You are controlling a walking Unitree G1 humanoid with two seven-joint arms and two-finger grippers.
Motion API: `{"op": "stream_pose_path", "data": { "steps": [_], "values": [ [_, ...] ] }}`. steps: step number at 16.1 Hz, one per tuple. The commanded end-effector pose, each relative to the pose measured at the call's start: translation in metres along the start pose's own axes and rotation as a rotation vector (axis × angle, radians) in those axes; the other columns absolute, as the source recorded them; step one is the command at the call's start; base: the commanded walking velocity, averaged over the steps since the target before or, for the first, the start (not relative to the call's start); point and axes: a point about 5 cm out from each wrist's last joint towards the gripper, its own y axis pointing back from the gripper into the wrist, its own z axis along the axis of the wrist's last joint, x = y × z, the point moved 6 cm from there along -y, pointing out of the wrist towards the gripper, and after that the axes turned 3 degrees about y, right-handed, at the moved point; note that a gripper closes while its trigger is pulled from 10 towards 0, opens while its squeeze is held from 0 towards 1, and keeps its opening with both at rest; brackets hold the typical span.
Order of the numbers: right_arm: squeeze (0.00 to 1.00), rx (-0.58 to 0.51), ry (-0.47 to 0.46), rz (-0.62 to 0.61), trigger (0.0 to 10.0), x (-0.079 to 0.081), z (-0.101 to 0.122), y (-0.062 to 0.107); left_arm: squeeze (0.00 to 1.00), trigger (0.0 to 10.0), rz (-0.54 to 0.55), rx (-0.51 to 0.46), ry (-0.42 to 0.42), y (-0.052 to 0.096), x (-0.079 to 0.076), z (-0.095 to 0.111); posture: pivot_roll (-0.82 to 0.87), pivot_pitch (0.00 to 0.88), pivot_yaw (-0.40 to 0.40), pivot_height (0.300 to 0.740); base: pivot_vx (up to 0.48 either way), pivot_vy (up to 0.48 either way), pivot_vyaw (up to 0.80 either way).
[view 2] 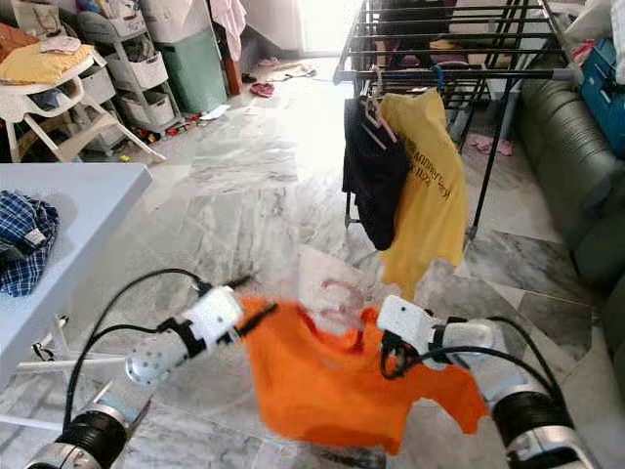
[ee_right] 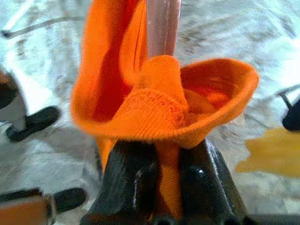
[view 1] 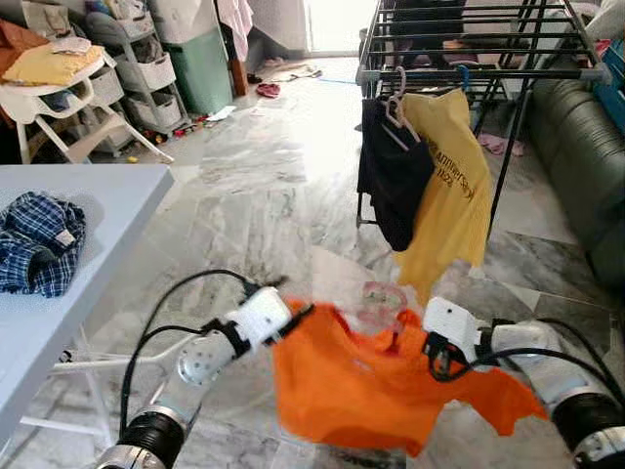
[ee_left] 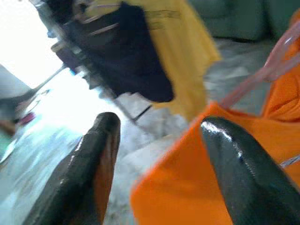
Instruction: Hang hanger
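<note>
- Left eye view: we hold the orange shirt [view 1: 376,386] with our right hand in the lower middle of the frame, with the pale pink hanger [view 1: 383,298] poking up out of its collar, blurred.
- Our left hand [view 1: 301,315] sits at the shirt's left shoulder. In the left wrist view its glossy black fingers [ee_left: 243,173] stand apart with orange cloth beyond them, so we read it as open and holding nothing.
- Our right hand [ee_right: 159,180] is closed on a bunched fold of the shirt, the knit rolled over the fingers, and the hanger's translucent stem rises just behind.
- The drying rack [view 1: 469,44] stands in the upper right of the frame, thin black metal bars, already carrying a black garment [view 1: 391,171] and a yellow shirt [view 1: 449,181] on hangers.
- To do this step well, we judge that the hook should be kept upright and free of cloth, raised above a bare stretch of rail beside the yellow shirt, then lowered onto it before we let go.
- The cloth is soft, limp jersey that sags from our right hand; the marble floor [view 1: 254,195] is glossy, and the white worktop [view 1: 107,210] at left holds a crumpled plaid shirt [view 1: 39,244].
</note>
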Motion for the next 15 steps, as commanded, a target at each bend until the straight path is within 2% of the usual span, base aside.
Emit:
{"op": "stream_pose_path", "data": {
  "steps": [1, 5, 6, 7, 9, 11, 12, 14, 15],
  "values": [
    [0.0, 0.004, -0.052, -0.119, 0.0, -0.013, 0.0, -0.003, 1.0, 10.0, 0.148, 0.059, 0.09, 0.007, 0.021, -0.016, -0.12, 0.0, 0.094, 0.74, 0.0, 0.0, 0.0],
    [0.0, -0.011, -0.186, -0.264, 0.0, -0.022, -0.002, -0.011, 1.0, 10.0, 0.302, 0.111, 0.254, 0.014, 0.032, -0.034, -0.12, 0.0, 0.091, 0.74, 0.0, 0.0, 0.0],
    [0.0, -0.025, -0.266, -0.358, 0.0, -0.028, -0.002, -0.015, 1.0, 10.0, 0.366, 0.182, 0.339, 0.019, 0.033, -0.051, -0.12, 0.0, 0.088, 0.74, 0.0, 0.0, 0.0],
    [0.0, -0.055, -0.433, -0.489, 0.0, -0.037, -0.002, -0.019, 1.0, 10.0, 0.392, 0.283, 0.422, 0.027, 0.024, -0.074, -0.12, 0.0, 0.085, 0.74, 0.0, 0.0, 0.0],
    [0.0, -0.069, -0.539, -0.584, 0.0, -0.041, -0.003, -0.021, 1.0, 10.0, 0.409, 0.332, 0.455, 0.033, 0.017, -0.085, -0.13, 0.0, 0.085, 0.74, 0.0, 0.0, 0.0],
    [0.0, -0.071, -0.705, -0.691, 0.0, -0.038, -0.012, -0.023, 1.0, 10.0, 0.435, 0.4, 0.432, 0.039, 0.009, -0.098, -0.14, 0.0, 0.086, 0.74, 0.0, 0.0, 0.0],
    [0.0, -0.05, -0.754, -0.704, 0.0, -0.031, -0.017, -0.027, 1.0, 10.0, 0.455, 0.448, 0.418, 0.045, 0.006, -0.106, -0.15, 0.0, 0.088, 0.74, 0.0, 0.0, 0.0],
    [0.0, 0.007, -0.789, -0.7, 0.0, -0.017, -0.029, -0.032, 1.0, 10.0, 0.46, 0.529, 0.432, 0.055, -0.001, -0.12, -0.16, 0.0, 0.087, 0.74, 0.0, 0.0, 0.0],
    [0.0, 0.045, -0.841, -0.698, 0.0, -0.008, -0.039, -0.034, 1.0, 10.0, 0.452, 0.568, 0.428, 0.059, -0.004, -0.126, -0.16, 0.0, 0.09, 0.74, 0.0, 0.0, 0.0]
  ]
}}
